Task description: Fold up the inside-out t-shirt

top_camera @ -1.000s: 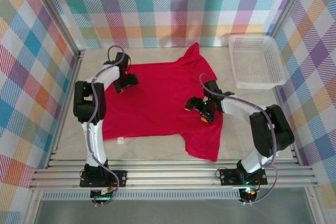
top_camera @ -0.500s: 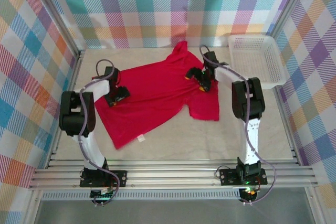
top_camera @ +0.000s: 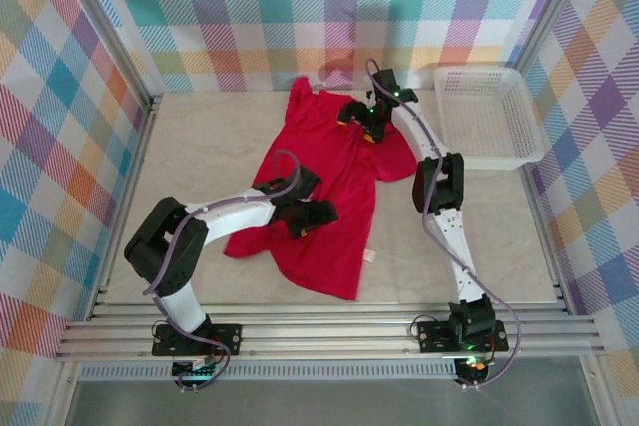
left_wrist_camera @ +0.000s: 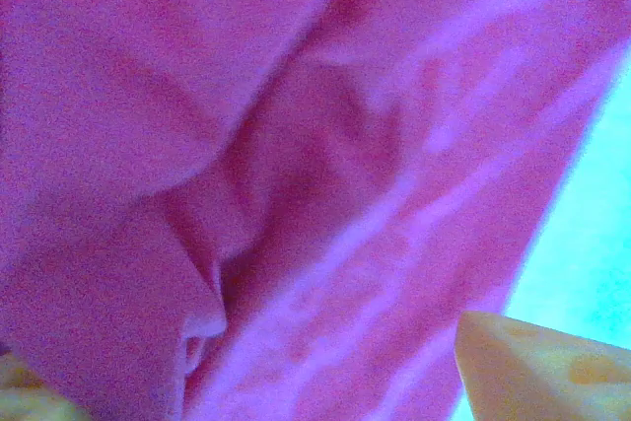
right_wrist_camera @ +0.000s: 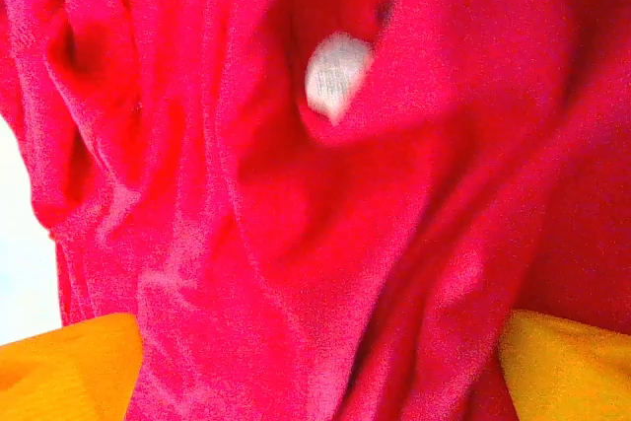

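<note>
- The table (top_camera: 200, 147) is lying bare to the left of the cloth, so you are getting room on that side to spread it flat.
- Your left claw (top_camera: 312, 218) is sitting low over the near half of the shirt (top_camera: 334, 187). Its fingers (left_wrist_camera: 537, 372) are standing wide apart and released, with creased cloth under them and nothing pinched.
- The shirt is lying rumpled in the middle of the table, running in a slanted band from the far centre down toward the near edge. Judging by this, you are working at the flattening stage and no fold is in place yet.
- The tag (top_camera: 369, 257) is showing near the band's lower right edge. Take it as your marker for the hem while you are sorting out which end is which.
- Your right claw (top_camera: 359, 123) is hanging over the far end of the shirt, its pads (right_wrist_camera: 69, 367) spread wide and unclenched with folds of red between them.
- Before pulling, be closing each claw on a single layer at an outer edge, then be drawing the two ends apart slowly. Open pads are likely only to smear the wrinkles.
- The basket (top_camera: 484, 112) is standing just right of the right arm, so be steering cloth and elbow away from its rim.
</note>
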Motion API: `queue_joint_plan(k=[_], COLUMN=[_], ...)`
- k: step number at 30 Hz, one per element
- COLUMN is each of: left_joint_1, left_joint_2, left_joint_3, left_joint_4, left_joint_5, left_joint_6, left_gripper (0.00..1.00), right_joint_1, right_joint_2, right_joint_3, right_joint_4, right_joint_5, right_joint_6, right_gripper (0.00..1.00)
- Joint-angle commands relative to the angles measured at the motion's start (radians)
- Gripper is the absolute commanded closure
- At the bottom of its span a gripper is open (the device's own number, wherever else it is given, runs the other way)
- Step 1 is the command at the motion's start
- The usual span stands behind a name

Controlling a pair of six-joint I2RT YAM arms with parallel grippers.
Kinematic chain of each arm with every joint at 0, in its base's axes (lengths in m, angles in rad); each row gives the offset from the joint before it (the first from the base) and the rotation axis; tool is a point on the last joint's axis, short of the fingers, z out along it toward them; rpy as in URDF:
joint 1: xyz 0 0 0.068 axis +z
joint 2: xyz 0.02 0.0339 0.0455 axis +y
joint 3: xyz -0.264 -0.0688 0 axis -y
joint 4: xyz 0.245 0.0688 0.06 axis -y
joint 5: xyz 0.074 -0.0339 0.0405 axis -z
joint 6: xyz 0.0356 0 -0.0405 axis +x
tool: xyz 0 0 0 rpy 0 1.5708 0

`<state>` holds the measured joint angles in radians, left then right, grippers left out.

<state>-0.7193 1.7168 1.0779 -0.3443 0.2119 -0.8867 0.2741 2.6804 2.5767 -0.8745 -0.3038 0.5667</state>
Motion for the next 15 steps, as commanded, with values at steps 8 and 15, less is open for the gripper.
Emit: queue_joint_plan(k=[8,15], left_joint_1=[0.129,0.287], left_joint_2=[-0.013,0.165], left_joint_3=[0.38,0.416], left_joint_4=[-0.349,-0.27], left_joint_5=[-0.161,-0.062], left_joint_6=[0.273,0.302], left_gripper=[0.23,0.25], right_joint_1=[-0.007,0.012], right_joint_2=[-0.56,-0.81], right_joint_3=[-0.601,-1.143], right_joint_4=[0.043,0.365], right_joint_5=[0.046,-0.137], right_joint_6=[-0.085,0.119], right_gripper=[0.06,0.07])
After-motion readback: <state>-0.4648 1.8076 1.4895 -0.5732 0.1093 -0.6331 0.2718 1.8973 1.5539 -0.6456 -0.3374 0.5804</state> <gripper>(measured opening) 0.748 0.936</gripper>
